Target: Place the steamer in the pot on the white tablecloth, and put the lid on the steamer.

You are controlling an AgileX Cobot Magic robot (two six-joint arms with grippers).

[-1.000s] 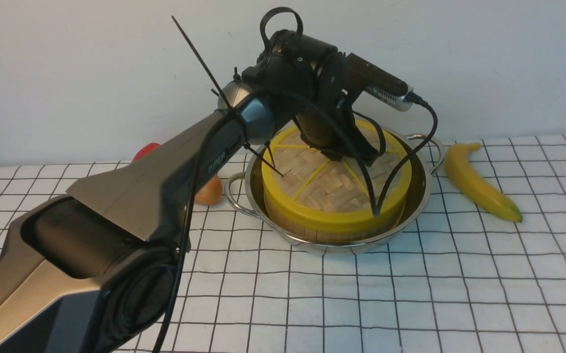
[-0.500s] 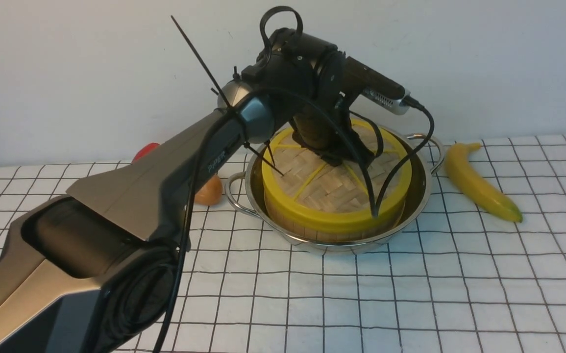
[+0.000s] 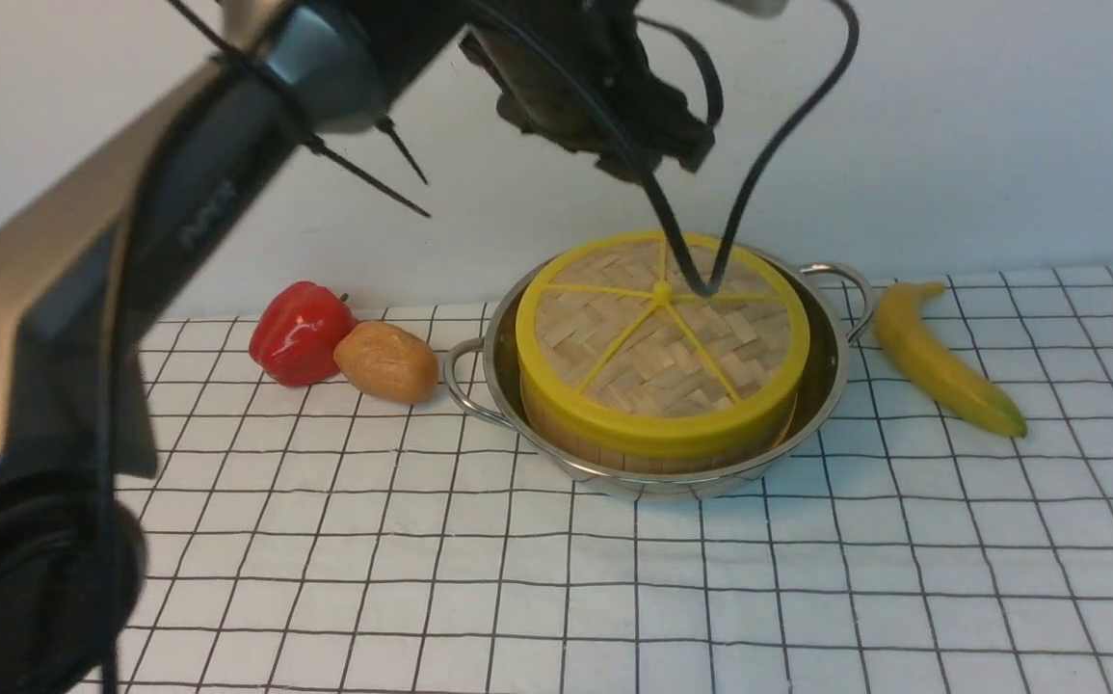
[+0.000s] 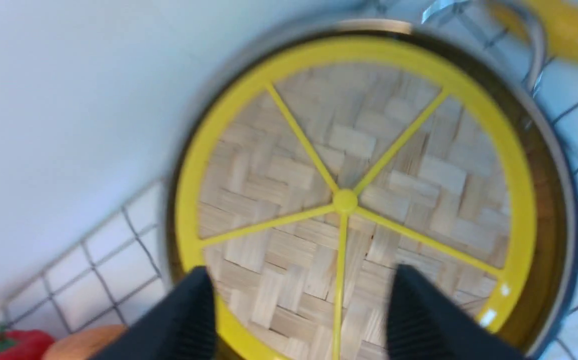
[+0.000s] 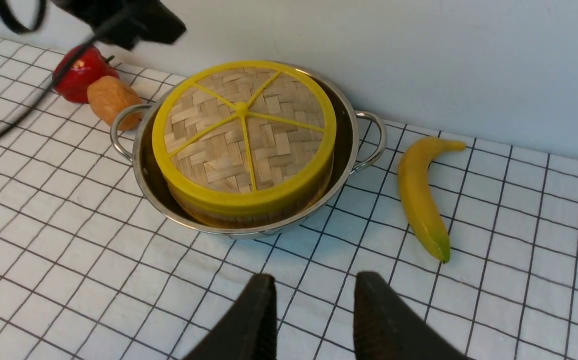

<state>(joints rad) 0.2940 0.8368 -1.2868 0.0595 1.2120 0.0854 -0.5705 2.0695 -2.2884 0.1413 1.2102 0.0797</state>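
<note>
Three task items are sitting nested on the white black-gridded tablecloth (image 3: pixel 807 578) covering the worktop: the wide shiny stainless-steel pot with two loop handles (image 3: pixel 821 386) is holding the round bamboo steamer with wooden wall and yellow rims (image 3: pixel 652 455), and the flat woven-bamboo lid with yellow rim, hub and five spokes (image 3: pixel 662 337) is lying level on top of it. Left claw (image 4: pixel 299 310) is hanging above the lid, released, fingers spread and empty; right claw (image 5: pixel 311 312) is hovering high over bare cloth on the near side of the pot, also parted and holding nothing. Lid is judged light, stiff and somewhat brittle in its weave; its yellow rim is the firmest place to take hold, should reseating be needed. Steamer is leaving only a narrow gap to the pot wall, so sideways nudging room is slight. Flanking items: red bell pepper (image 3: pixel 301 331) and brown potato-like lump (image 3: pixel 387 361) near the left handle, yellow banana (image 3: pixel 941 359) near the right one. Near cloth is offering ample room.
</note>
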